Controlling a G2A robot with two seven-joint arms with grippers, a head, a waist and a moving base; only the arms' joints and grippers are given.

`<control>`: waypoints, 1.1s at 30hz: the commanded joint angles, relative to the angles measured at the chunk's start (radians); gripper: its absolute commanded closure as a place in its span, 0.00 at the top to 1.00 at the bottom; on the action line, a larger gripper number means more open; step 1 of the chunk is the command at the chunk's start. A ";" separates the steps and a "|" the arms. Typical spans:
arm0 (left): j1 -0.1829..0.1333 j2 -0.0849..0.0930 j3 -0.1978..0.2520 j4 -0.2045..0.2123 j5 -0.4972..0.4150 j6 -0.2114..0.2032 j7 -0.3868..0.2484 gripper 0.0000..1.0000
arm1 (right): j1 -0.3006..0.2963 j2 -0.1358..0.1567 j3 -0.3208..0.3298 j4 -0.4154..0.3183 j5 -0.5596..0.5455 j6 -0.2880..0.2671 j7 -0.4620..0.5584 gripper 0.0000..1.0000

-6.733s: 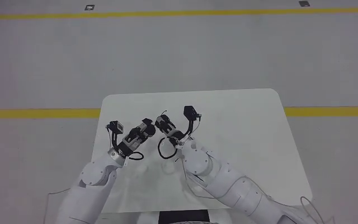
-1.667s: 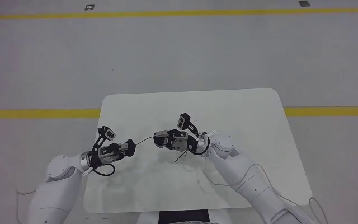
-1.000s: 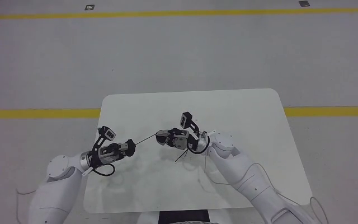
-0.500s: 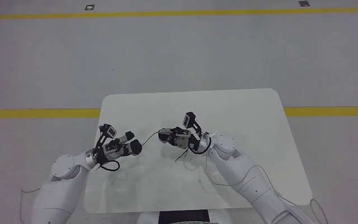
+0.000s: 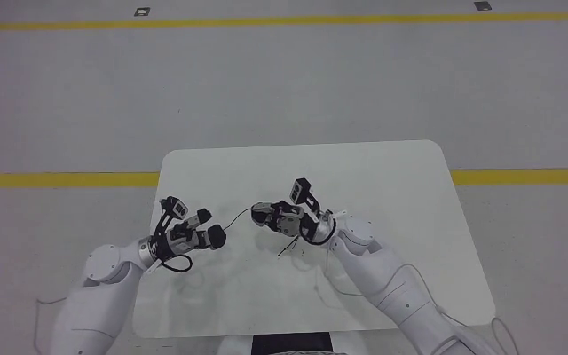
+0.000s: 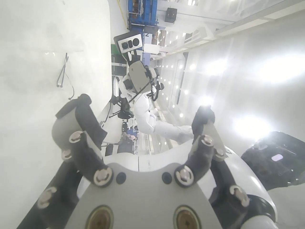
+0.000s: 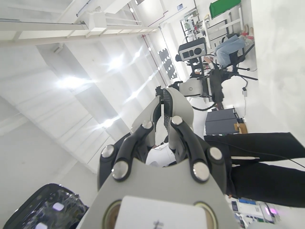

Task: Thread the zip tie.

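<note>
The right pincer [image 5: 257,213] is clamped shut on one end of the thin black zip tie [image 5: 237,216], holding it above the middle of the white surface [image 5: 390,177]. The tie curves out toward the left pincer [image 5: 209,225], whose fingers stand wide apart, and its free end hangs just beside them. A few loose ties [image 5: 285,249] lie on the surface near the right arm

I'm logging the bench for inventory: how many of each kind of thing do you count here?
Table: 1
Grippers: 2, left gripper, right gripper
Zip tie in the right gripper: 1
Loose black ties on the table: too thin to count
Total: 4 counted
</note>
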 commanded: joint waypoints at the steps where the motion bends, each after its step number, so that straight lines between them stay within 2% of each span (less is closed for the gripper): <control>1: -0.010 -0.002 0.008 0.025 -0.049 -0.007 -0.032 1.00 | -0.003 -0.002 0.001 0.001 0.029 -0.006 0.015 0.00; 3: -0.023 -0.003 0.019 0.036 -0.081 -0.025 -0.067 1.00 | -0.003 -0.005 -0.006 0.004 0.043 -0.011 0.021 0.00; 8: -0.051 -0.011 0.049 0.071 -0.177 -0.049 -0.109 1.00 | 0.003 -0.018 -0.037 0.027 0.056 -0.027 -0.004 0.00; 14: -0.051 -0.011 0.049 0.071 -0.177 -0.049 -0.109 1.00 | 0.009 -0.021 -0.044 0.031 0.045 -0.037 -0.007 0.00; 17: -0.047 -0.014 0.060 0.055 -0.201 -0.025 -0.080 1.00 | 0.007 -0.021 -0.045 0.029 0.046 -0.037 -0.010 0.00; 22: -0.048 -0.012 0.064 0.046 -0.203 -0.025 -0.080 1.00 | -0.009 -0.027 -0.055 -0.009 0.076 -0.033 -0.027 0.00; 29: -0.050 -0.012 0.066 0.045 -0.205 -0.027 -0.080 1.00 | -0.005 -0.030 -0.062 -0.010 0.078 -0.029 -0.029 0.00; 33: -0.047 -0.013 0.078 0.031 -0.191 -0.018 -0.051 1.00 | -0.014 -0.030 -0.064 -0.035 0.059 -0.026 -0.057 0.00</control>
